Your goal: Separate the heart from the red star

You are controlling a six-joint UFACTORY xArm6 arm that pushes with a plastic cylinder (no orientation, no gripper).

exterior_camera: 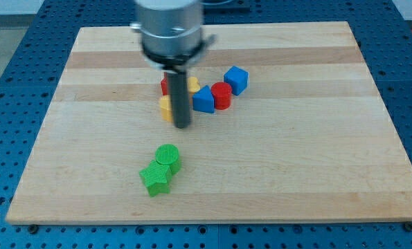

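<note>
My tip (182, 126) touching a yellow block (166, 108); open surface (316, 173) toward the view's bottom (green blocks (162, 168) apart); tool jaws: none

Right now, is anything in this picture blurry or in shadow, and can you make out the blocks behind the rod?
Camera view: lighting even and soft, no glare on the wooden board. The arm's metal housing at the top is blurred; my tip is blurred too. The rod hides much of the red block and yellow blocks, so their shapes are unclear.
</note>
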